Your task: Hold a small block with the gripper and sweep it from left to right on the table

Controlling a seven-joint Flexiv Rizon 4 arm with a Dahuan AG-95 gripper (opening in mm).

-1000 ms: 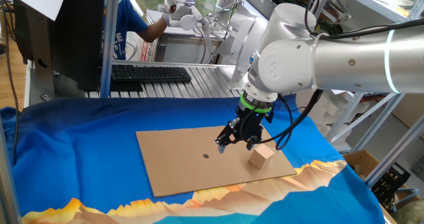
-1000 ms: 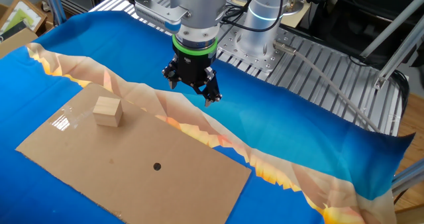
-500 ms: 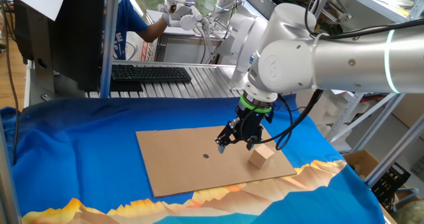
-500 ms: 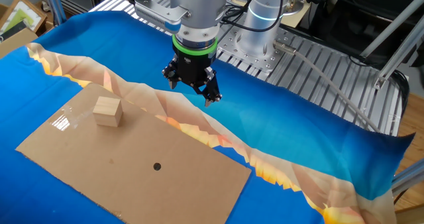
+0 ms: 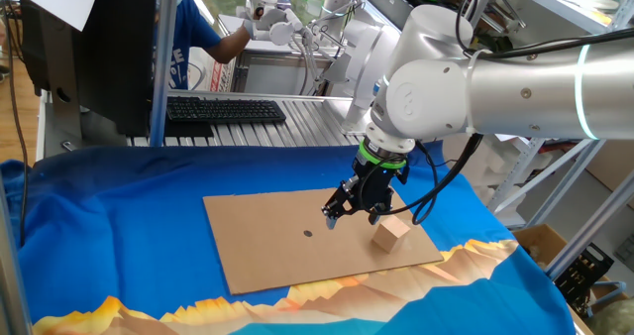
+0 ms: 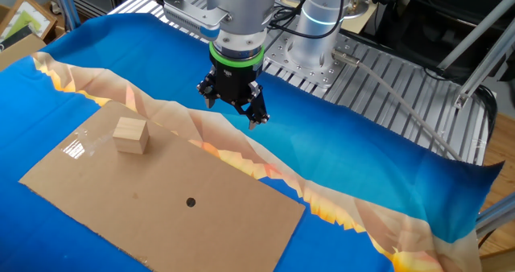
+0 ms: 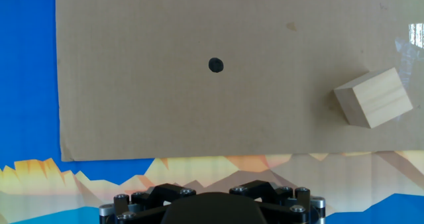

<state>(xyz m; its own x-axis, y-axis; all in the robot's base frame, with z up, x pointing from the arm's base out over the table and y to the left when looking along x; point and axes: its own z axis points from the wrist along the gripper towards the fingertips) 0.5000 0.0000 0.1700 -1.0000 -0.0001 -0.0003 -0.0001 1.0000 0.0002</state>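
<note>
The small block point(image 5: 390, 233) is a light tan wooden cube resting on the brown cardboard sheet point(image 5: 277, 246) near its right end. It also shows in the other fixed view point(image 6: 130, 135) and at the right of the hand view point(image 7: 373, 98). The gripper point(image 5: 352, 212), black with a green ring above, hangs open and empty in the air just left of the block and apart from it. In the other fixed view the gripper point(image 6: 233, 111) shows against the table's blue cloth point(image 6: 338, 159) beyond the sheet's edge. A black dot point(image 7: 216, 65) marks the sheet.
A grey metal bench point(image 6: 394, 79) with a black keyboard point(image 5: 226, 109) stands behind the table. A person in a blue shirt point(image 5: 188, 38) and a white robot hand point(image 5: 272, 23) are at the back. The hand's black base point(image 7: 212, 207) fills the hand view's bottom edge.
</note>
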